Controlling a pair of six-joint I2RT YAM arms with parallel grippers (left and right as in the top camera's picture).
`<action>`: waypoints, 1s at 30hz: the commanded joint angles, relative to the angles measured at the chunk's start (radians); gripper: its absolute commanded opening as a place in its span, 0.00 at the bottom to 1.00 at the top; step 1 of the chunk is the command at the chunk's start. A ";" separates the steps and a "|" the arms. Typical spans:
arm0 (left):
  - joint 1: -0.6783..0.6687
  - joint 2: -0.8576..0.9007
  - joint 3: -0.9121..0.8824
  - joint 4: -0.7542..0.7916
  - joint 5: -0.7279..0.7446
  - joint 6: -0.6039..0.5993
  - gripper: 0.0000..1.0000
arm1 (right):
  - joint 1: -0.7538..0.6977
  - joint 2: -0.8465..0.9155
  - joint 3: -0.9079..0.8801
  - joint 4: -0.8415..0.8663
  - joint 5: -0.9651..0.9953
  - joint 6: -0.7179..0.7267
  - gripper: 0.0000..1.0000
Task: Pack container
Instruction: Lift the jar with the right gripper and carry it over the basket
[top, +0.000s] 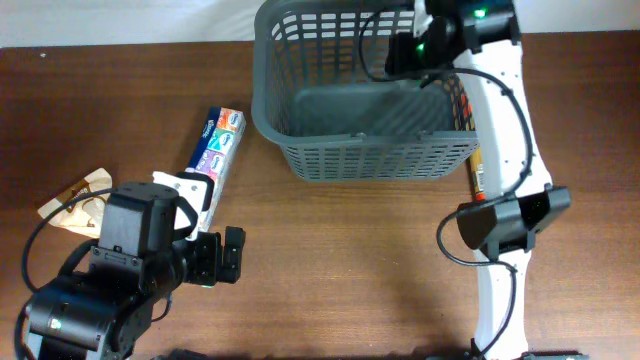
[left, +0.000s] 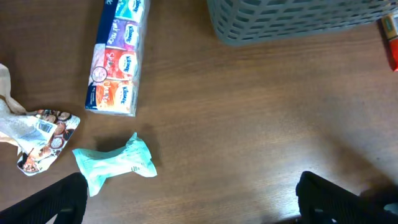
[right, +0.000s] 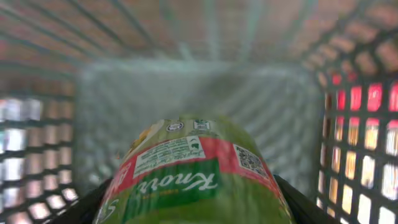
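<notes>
The dark grey slotted basket (top: 370, 160) stands at the back centre of the table. My right gripper (top: 408, 52) reaches into it over the right rim. In the right wrist view it (right: 189, 208) is shut on a green and red Knorr packet (right: 193, 174), held above the basket floor with the lattice walls (right: 199, 87) all round. My left gripper (top: 222, 255) is open and empty, high over the table at the front left. In the left wrist view its fingers (left: 196, 208) are spread wide, with a teal packet (left: 115, 163) lying just beyond the left finger.
A long Kleenex tissue multipack (top: 218, 140) (left: 115, 59) lies left of the basket (left: 298, 18). A crumpled brown printed packet (top: 75, 205) (left: 37, 134) lies at the far left. A red-orange packet (top: 478, 170) (left: 392, 43) lies against the basket's right side.
</notes>
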 joint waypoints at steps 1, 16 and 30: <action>-0.005 0.003 0.015 -0.001 -0.008 0.006 1.00 | -0.008 -0.008 -0.070 0.012 0.061 -0.010 0.04; -0.005 0.003 0.015 -0.013 -0.023 0.006 1.00 | -0.008 -0.008 -0.570 0.255 0.071 -0.010 0.06; -0.005 0.003 0.015 -0.019 -0.023 0.006 1.00 | -0.008 -0.010 -0.596 0.307 0.071 -0.018 0.76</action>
